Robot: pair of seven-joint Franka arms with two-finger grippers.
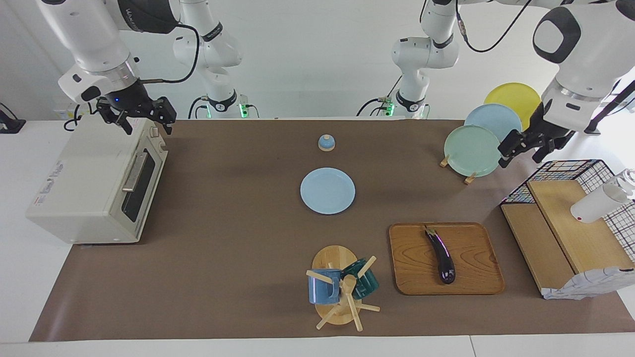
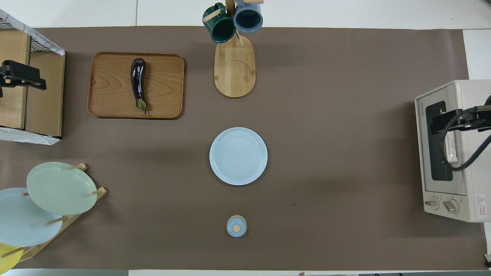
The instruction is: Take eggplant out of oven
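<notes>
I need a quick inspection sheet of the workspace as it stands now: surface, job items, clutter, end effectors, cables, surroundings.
Surface: brown mat on a white table.
Job's things: eggplant lies on the wooden tray, outside the oven; oven door shut.
Clutter: blue plate mid-mat; small lidded dish nearer the robots; mug tree with two mugs; plate rack with three plates; wire basket holding wooden boards.
End effectors: right end effector open over the oven's top; left end effector over the gap between plate rack and basket.
Cables: black cable on the right arm.
Surroundings: white wall; robot arm bases with green lights in front of it.
</notes>
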